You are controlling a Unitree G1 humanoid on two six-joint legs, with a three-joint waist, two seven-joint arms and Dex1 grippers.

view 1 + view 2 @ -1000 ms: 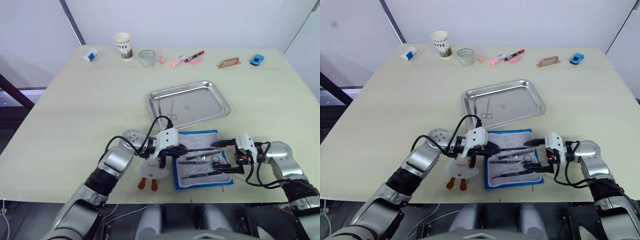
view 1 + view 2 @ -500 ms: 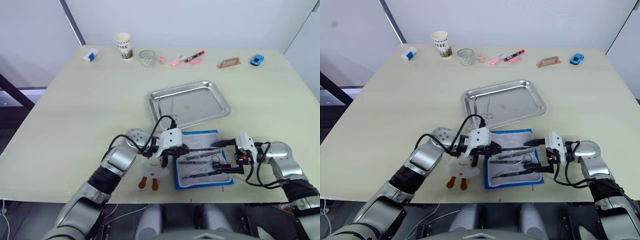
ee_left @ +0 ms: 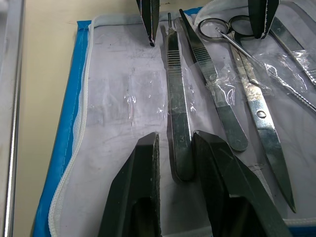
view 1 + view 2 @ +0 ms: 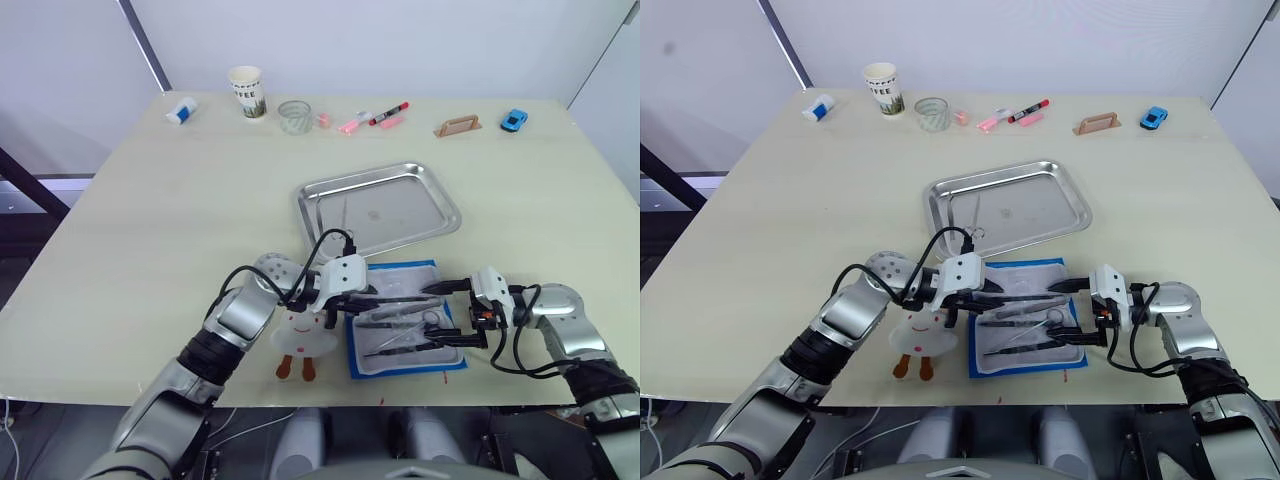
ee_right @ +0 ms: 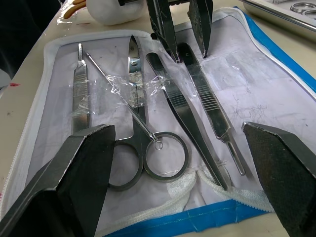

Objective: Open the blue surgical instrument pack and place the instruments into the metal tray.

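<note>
Right wrist view, five instruments [image 5: 148,106], one blue pack [image 5: 276,64].

paper cup [image 4: 245,90], letters "fee"

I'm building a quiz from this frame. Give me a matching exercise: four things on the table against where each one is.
Things:
1. metal tray
2. blue surgical instrument pack
3. white plush toy
4. paper cup

Places:
A. far edge of the table, beside a glass jar
B. open, between the two hands
C. just beyond the open pack
D. under the left arm, by the near edge

Pairs: 1-C, 2-B, 3-D, 4-A
</note>
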